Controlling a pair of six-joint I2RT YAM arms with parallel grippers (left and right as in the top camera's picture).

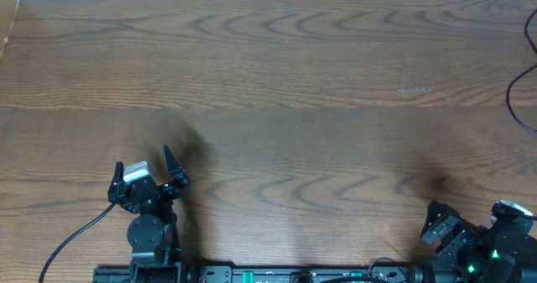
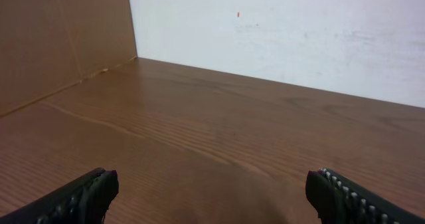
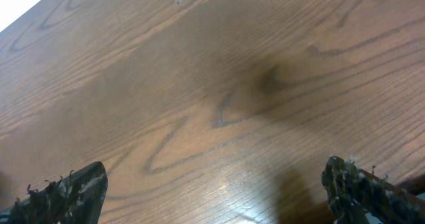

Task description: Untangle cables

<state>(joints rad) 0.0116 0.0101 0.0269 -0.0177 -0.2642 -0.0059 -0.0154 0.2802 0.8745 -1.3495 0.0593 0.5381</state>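
The coil of white and black cables is out of view in all three frames. My left gripper (image 1: pixel 143 162) sits at the near left edge of the wooden table, open and empty; in the left wrist view (image 2: pixel 212 192) its two fingertips are wide apart over bare wood. My right gripper (image 1: pixel 468 213) sits at the near right edge, open and empty; in the right wrist view (image 3: pixel 212 187) its fingertips are also wide apart over bare wood.
The wooden table (image 1: pixel 277 90) fills the overhead view. A thin black cord (image 1: pixel 513 98) curves in at the far right edge; where it leads is cut off. A brown side wall (image 2: pixel 60 38) and a white back wall (image 2: pixel 285 31) bound the table's far left corner.
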